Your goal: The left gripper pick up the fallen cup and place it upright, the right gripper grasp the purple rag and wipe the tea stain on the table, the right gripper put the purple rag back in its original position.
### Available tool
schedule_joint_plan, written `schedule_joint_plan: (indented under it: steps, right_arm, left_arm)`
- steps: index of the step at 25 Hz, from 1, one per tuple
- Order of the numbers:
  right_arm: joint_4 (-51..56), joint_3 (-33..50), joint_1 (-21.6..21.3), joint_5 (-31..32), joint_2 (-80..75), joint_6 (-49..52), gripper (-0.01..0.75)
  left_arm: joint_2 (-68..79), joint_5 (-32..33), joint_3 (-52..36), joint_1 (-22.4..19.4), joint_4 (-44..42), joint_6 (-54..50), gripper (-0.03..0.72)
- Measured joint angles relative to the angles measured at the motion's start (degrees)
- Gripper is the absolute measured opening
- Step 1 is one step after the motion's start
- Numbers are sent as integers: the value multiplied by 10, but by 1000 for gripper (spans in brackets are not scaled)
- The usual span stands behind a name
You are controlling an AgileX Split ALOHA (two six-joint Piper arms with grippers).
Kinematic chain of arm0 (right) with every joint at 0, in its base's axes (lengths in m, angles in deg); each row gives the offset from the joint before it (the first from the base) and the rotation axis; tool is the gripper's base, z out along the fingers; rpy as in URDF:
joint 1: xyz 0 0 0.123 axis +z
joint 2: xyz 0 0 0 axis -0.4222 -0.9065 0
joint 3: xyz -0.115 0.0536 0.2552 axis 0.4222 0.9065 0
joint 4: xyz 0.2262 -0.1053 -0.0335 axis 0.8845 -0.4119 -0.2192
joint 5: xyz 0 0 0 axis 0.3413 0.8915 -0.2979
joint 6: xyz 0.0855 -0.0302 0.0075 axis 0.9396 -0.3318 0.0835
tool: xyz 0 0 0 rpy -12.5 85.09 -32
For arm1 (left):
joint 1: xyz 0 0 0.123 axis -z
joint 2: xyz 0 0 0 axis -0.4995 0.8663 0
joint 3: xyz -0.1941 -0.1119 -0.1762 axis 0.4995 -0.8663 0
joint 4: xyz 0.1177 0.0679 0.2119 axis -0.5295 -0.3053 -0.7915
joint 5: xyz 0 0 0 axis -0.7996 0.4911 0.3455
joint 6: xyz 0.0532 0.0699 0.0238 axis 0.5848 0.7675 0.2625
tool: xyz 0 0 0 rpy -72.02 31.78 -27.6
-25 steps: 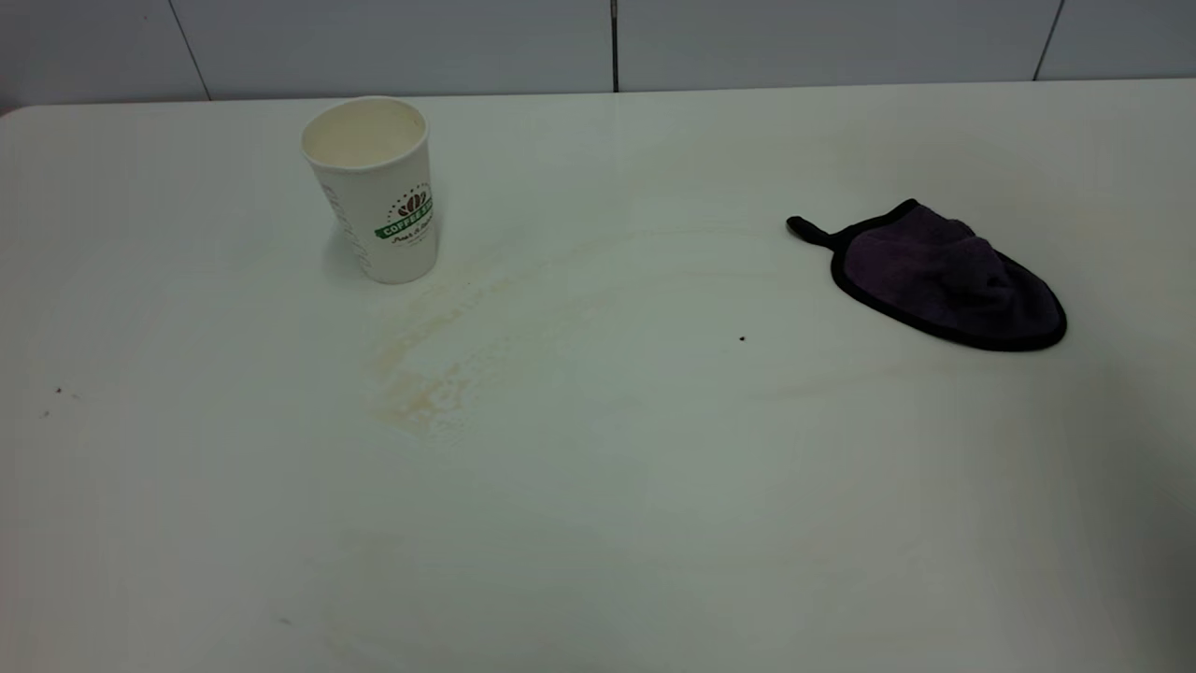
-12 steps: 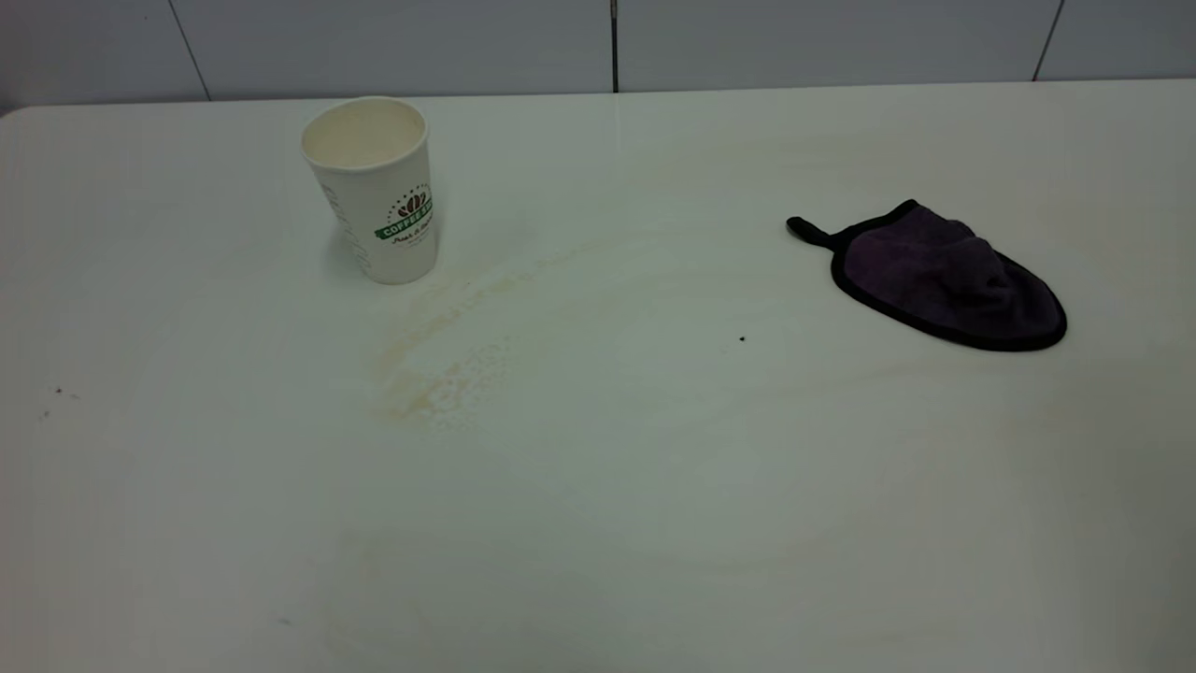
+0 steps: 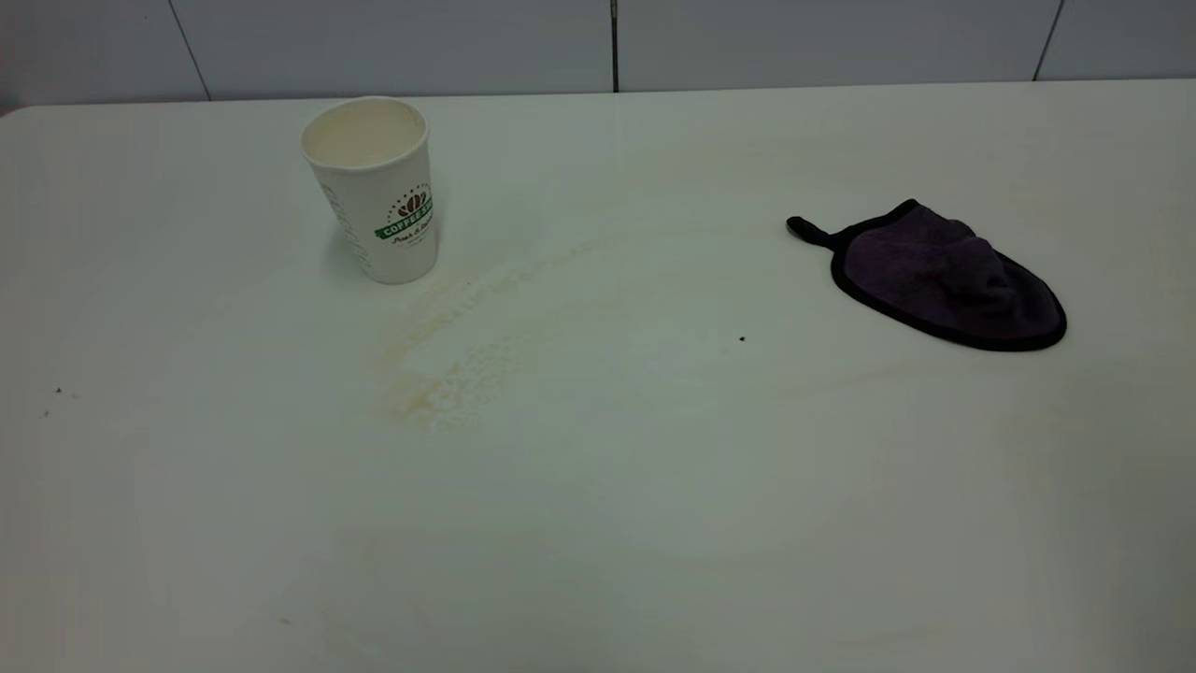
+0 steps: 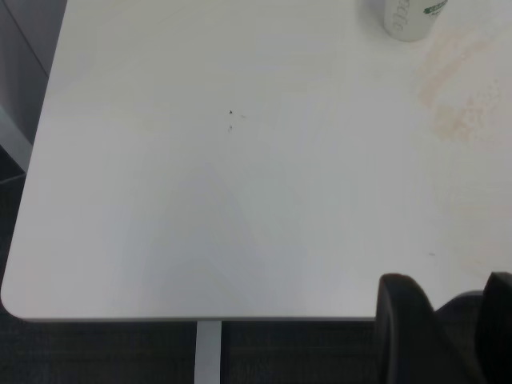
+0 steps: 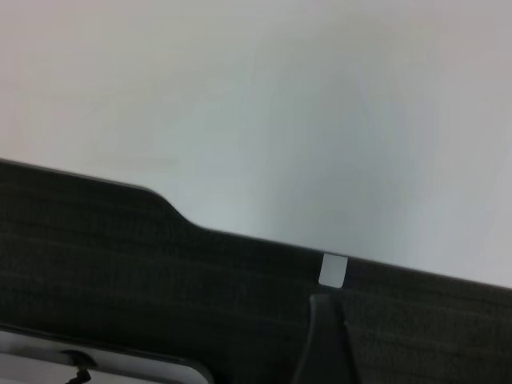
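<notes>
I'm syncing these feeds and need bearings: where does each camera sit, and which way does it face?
Exterior: above the table's near side, facing the wall; shows cup, stain, rag; no arm.
Left wrist: off a table corner, looking down across it; left gripper at the frame edge.
Right wrist: beyond the table edge, looking down at it and dark floor; right gripper barely shows.
Shared: exterior and left wrist both show cup and stain.

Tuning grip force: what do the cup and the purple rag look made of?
Cup: looks like matte white paper, thin rolled rim, printed logo, cream inside. Purple rag: soft cloth, probably terry or microfibre; it slumps in folds, with black stitched edging and a loop.
</notes>
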Motion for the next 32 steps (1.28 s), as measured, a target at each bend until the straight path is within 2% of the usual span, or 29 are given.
schedule_joint_plan:
  steps: [18,27,32]
  right_arm:
    - [0,1,-3,0,1,0,469]
    - [-1,1,-114,-1,109,0,404]
    - [-1,1,-126,1,169,2,370]
  left_arm:
    - [0,0,0,0,0,0,253]
    - [0,0,0,0,0,0,253]
    - [0,0,0,0,0,1,253]
